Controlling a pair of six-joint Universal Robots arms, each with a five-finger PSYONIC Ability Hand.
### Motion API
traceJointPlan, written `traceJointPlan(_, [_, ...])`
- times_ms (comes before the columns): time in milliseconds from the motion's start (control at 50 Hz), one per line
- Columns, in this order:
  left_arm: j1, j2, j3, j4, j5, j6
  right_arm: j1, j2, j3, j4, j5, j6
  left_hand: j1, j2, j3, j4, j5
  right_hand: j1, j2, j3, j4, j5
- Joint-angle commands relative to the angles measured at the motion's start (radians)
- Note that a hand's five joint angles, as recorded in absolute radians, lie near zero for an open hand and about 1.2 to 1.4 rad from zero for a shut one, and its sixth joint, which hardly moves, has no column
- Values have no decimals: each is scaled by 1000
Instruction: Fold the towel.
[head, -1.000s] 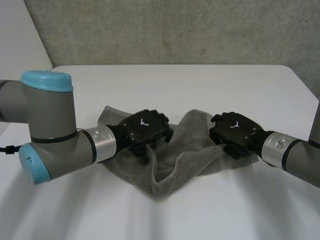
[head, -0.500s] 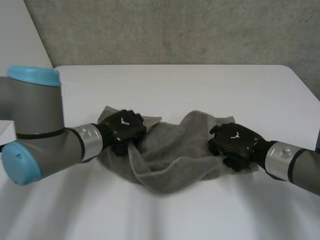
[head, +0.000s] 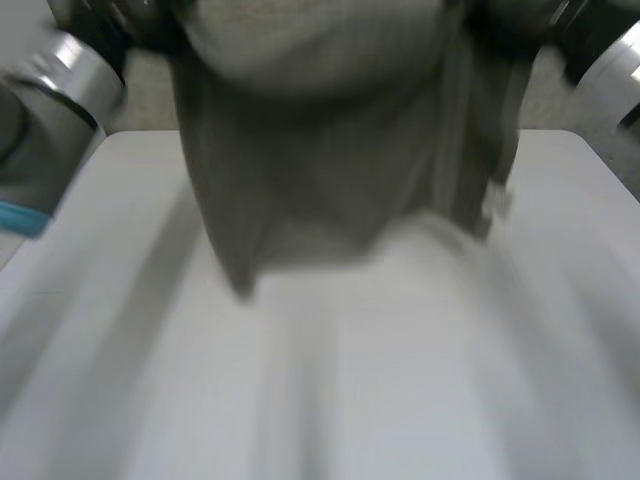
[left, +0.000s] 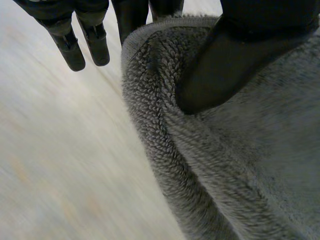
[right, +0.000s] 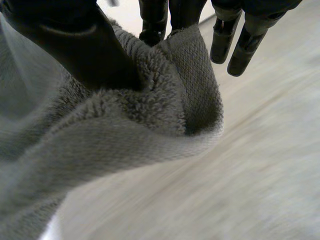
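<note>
Left robot hand and right robot hand each pinch the top edge of the hanging towel — best lowered level onto the table, pinches firm, so it lands flat.

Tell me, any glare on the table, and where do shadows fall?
Head view: no glare on the table, soft shadow beneath the towel. Left wrist view: dark crease under the left robot hand. Right wrist view: the same under the right robot hand.
</note>
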Motion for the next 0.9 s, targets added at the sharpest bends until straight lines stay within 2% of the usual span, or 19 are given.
traceJointPlan(20, [16, 199, -179, 81, 63, -203, -176, -130, 158, -204, -112, 432, 82, 112, -43, -50, 83, 113, 92, -7, -60, 90])
traceJointPlan(40, [16, 199, -180, 80, 63, -203, -177, -130, 159, -204, -113, 432, 82, 112, -43, -50, 83, 113, 92, -7, -60, 90])
traceJointPlan(80, [5, 205, -297, 26, 158, -200, -178, -151, 272, -179, -261, 371, 82, 112, -43, -50, 83, 113, 92, -7, -60, 90])
traceJointPlan(140, [-4, 194, -412, -8, 200, -200, -198, -159, 356, -146, -338, 295, 82, 112, -43, -50, 83, 113, 92, -7, -60, 90])
traceJointPlan(280, [-6, 145, -590, -15, 203, -145, -253, -53, 404, 79, -360, 131, 82, 112, -43, -50, 83, 113, 92, -7, -60, 90])
traceJointPlan(320, [-7, 128, -620, -15, 201, -107, -253, -13, 401, 166, -349, 34, 82, 112, -43, -50, 83, 113, 92, -7, -60, 90])
traceJointPlan(360, [-10, 112, -640, -21, 200, -68, -252, 60, 386, 372, -302, -201, 82, 112, -43, -50, 83, 113, 92, -7, -60, 90])
traceJointPlan(380, [-18, 90, -649, -22, 200, -30, -252, 61, 386, 373, -301, -203, 82, 112, -43, -50, 83, 113, 92, -7, -60, 90])
traceJointPlan(420, [-58, 49, -655, -31, 185, 23, -249, 149, 364, 584, -176, -470, 82, 112, -43, -50, 83, 113, 92, -7, -60, 90])
traceJointPlan(440, [-58, 49, -655, -31, 185, 24, -249, 150, 364, 585, -175, -471, 82, 112, -43, -50, 83, 113, 92, -7, -60, 90])
traceJointPlan(480, [-88, 30, -652, -42, 154, 34, -230, 202, 355, 699, -55, -636, 44, 74, -43, -50, 46, 113, 92, -7, -60, 90])
traceJointPlan(560, [-101, 30, -647, -45, 123, 31, -171, 202, 353, 654, 2, -557, -223, -193, -43, -50, -222, 113, 92, -7, -60, 90])
traceJointPlan(600, [-107, 39, -647, -44, 106, 31, -175, 177, 372, 550, 19, -395, -398, -368, -43, -50, -397, 113, 92, -7, -60, 90])
traceJointPlan(680, [-109, 39, -643, -44, 96, 31, -169, 100, 412, 448, 65, -256, -452, -422, -43, -50, -451, 82, 60, -7, -60, 59])
traceJointPlan(700, [-107, 39, -641, -42, 93, 31, -161, 72, 434, 412, 102, -209, -458, -428, -43, -50, -457, -278, -300, -7, -60, -302])
traceJointPlan(740, [-104, 38, -641, -41, 88, 31, -152, 44, 473, 370, 172, -180, -505, -475, -43, -50, -503, -589, -610, -7, -60, -612])
traceJointPlan(760, [-104, 38, -641, -41, 88, 31, -152, 44, 473, 370, 173, -180, -505, -475, -43, -50, -504, -590, -612, -7, -60, -614])
traceJointPlan(800, [-102, 30, -644, -42, 79, 31, -129, 47, 488, 365, 203, -180, -616, -586, -43, -50, -615, -1108, -1130, -7, -60, -1132])
traceJointPlan(900, [-107, 26, -655, -44, 74, 31, -118, 45, 510, 365, 214, -166, -713, -683, -43, -50, -712, -1108, -1130, -7, -60, -1132])
